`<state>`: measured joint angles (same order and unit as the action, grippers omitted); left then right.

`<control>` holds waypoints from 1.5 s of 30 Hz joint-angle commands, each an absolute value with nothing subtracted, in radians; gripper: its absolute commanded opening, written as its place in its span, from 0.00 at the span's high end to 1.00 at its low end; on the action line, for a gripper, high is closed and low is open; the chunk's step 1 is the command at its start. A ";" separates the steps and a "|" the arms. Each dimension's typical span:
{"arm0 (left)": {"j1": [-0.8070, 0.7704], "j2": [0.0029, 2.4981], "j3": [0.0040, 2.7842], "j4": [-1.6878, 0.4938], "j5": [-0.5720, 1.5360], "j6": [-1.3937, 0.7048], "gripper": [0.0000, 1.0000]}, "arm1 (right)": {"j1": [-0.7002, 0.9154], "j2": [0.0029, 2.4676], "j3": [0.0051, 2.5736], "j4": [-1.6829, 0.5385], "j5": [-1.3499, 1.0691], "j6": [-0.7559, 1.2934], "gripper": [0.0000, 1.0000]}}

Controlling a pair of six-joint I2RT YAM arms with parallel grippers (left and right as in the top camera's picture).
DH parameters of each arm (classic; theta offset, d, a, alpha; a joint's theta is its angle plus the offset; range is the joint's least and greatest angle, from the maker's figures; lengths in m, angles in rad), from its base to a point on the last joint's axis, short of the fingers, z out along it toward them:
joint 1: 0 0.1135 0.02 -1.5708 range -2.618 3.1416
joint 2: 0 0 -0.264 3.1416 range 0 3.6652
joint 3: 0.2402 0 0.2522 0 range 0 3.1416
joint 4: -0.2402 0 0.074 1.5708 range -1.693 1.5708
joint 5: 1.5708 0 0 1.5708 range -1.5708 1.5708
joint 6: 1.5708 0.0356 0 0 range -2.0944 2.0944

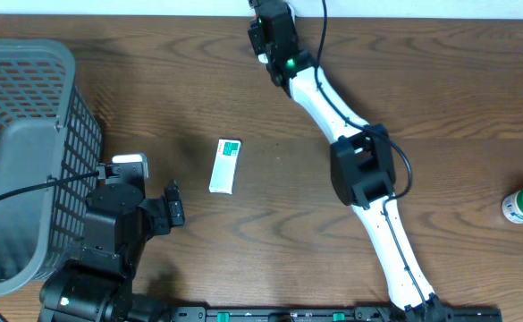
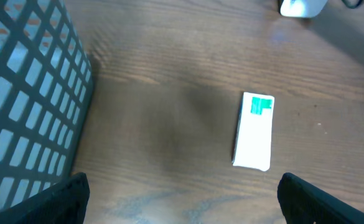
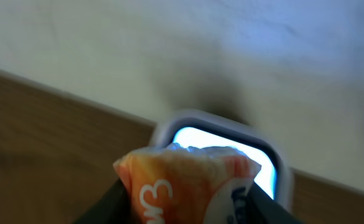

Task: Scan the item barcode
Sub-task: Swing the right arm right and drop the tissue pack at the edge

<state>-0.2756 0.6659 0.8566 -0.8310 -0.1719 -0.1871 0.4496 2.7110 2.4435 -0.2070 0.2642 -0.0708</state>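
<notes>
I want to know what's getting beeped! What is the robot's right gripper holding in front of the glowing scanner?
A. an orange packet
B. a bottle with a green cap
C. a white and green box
A: the right wrist view shows the orange packet pinched in the right gripper in front of the lit scanner, while the white and green box lies by itself, away from both grippers.

Soft even light, faint shadows, right wrist view blurred, scanner (image 3: 197, 137) window glaring
</notes>
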 commanded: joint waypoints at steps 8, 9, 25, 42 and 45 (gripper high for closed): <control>-0.273 0.665 0.862 -0.830 -0.188 -0.193 0.04 | 0.376 2.272 2.442 -0.962 0.466 0.066 0.77; -0.273 0.665 0.862 -0.830 -0.188 -0.193 0.04 | 0.348 2.249 2.442 -1.069 0.466 0.109 0.77; -0.273 0.665 0.862 -0.830 -0.188 -0.193 0.04 | -0.289 2.400 2.440 -1.488 0.376 0.176 0.75; -0.273 0.665 0.862 -0.830 -0.188 -0.193 0.04 | -0.673 2.469 2.440 -1.515 0.015 0.149 0.01; -0.273 0.665 0.862 -0.830 -0.188 -0.193 0.04 | -0.681 2.390 2.440 -1.518 -0.061 0.149 0.01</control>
